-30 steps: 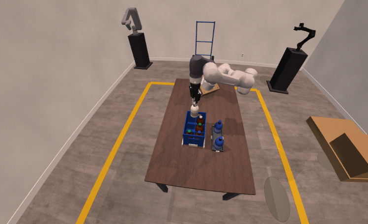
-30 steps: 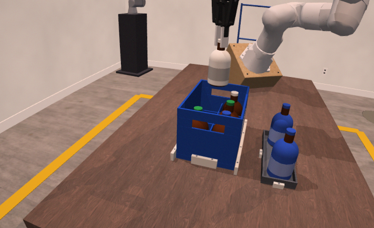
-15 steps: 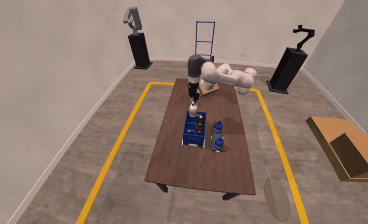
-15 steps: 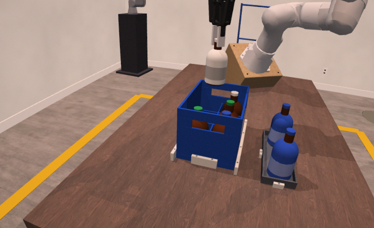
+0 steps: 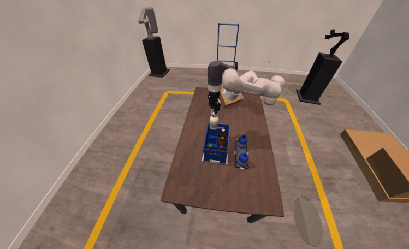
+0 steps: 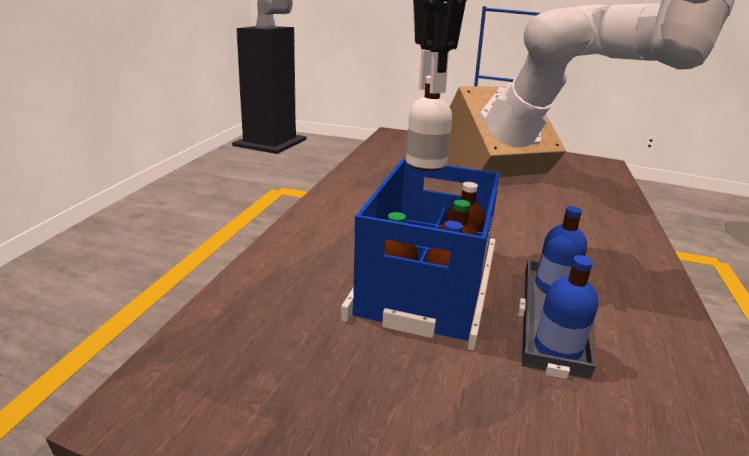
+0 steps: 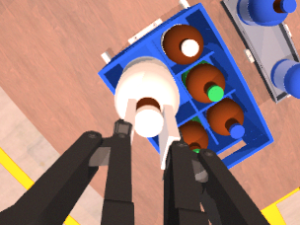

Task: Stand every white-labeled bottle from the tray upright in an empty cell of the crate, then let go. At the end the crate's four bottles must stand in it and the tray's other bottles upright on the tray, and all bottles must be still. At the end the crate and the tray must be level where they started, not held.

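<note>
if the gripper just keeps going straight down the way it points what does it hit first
The gripper points down, shut on the white-labeled bottle. That bottle hangs over the blue crate, seemingly above its far-left empty cell; it may clip the rim.

The pincer [image 5: 214,113] grips a white-labeled bottle [image 5: 213,122] above the blue crate [image 5: 215,153]. Two blue bottles [image 5: 242,140] stand on the tray [image 5: 236,154] beside it.

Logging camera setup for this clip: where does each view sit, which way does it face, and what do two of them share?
Top: high above the table's far end, facing the base; whole arm shows.
Exterior: low by the table, facing the crate and tray; forearm and gripper show.
Wrist: on the gripper, looking straight down; fingers show.
All share the white bottle held above the crate.
</note>
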`<state>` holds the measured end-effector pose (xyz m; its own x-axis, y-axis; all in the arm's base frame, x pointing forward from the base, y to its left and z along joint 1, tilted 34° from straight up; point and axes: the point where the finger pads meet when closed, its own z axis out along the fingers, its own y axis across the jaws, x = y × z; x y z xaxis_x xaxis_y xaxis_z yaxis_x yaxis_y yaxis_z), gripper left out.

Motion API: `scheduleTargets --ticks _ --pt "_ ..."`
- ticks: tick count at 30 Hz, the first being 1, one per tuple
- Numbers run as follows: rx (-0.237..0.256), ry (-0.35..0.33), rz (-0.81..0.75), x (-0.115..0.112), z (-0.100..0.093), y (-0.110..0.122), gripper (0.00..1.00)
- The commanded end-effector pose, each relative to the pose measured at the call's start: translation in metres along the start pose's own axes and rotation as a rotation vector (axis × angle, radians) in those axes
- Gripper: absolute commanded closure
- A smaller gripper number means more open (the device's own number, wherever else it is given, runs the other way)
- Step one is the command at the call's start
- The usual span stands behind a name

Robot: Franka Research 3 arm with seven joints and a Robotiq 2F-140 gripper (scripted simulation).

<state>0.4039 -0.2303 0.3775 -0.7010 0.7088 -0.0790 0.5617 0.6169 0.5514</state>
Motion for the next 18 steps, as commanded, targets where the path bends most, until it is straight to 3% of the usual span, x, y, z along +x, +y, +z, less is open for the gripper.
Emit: scheduleTargets --ticks 1,18 --pt "0.006 -0.010 -0.011 -0.0031 -0.0037 -0.0031 1.00" --pt "0.006 -0.010 -0.011 -0.0042 -0.0038 -0.0061 1.00"
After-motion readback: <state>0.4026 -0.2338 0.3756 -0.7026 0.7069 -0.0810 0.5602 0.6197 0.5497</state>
